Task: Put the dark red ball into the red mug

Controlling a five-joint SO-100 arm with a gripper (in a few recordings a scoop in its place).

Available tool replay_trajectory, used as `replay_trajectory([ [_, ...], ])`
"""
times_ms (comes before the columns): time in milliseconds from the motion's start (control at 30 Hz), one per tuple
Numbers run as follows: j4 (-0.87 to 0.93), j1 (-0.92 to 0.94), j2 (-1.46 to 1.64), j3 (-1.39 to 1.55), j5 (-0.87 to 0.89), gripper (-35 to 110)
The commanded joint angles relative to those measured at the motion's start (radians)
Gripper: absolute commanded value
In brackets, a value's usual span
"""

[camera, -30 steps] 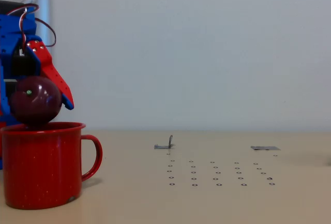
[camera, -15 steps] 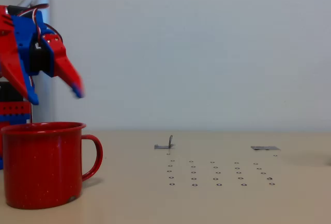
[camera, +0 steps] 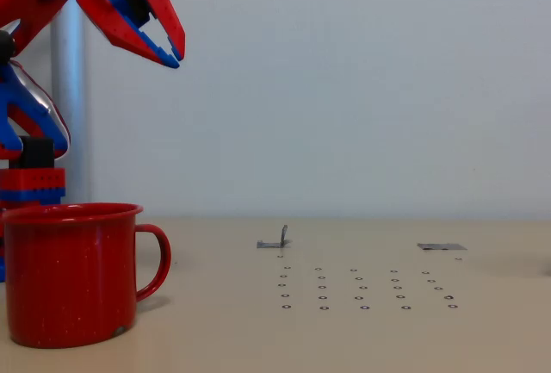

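- Fixed view: the red mug [camera: 71,274] stands upright on the surface [camera: 362,338] at the near left, handle to the right, well below the gripper and slightly left of its tips.
- I cannot tell where the dark red ball is.
- The gripper [camera: 176,56] hangs high at upper left, jaws slightly parted, tips nearly meeting, holding nothing.

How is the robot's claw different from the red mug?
The gripper hangs high in the air at the top left of the fixed view, while the red mug stands on the table. The gripper is red and blue; the mug is all red with faint speckles. The gripper's jaws taper to tips; the mug is round with a loop handle. Both are mostly bright red.
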Motion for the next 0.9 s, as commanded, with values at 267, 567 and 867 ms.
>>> replay_trajectory([
  [267,-0.006,-0.021,0.143,0.172,0.334,-2],
  [567,-0.06,0.074,0.385,0.615,0.325,-2],
  [867,-0.126,-0.04,0.46,0.715,0.351,-2],
])
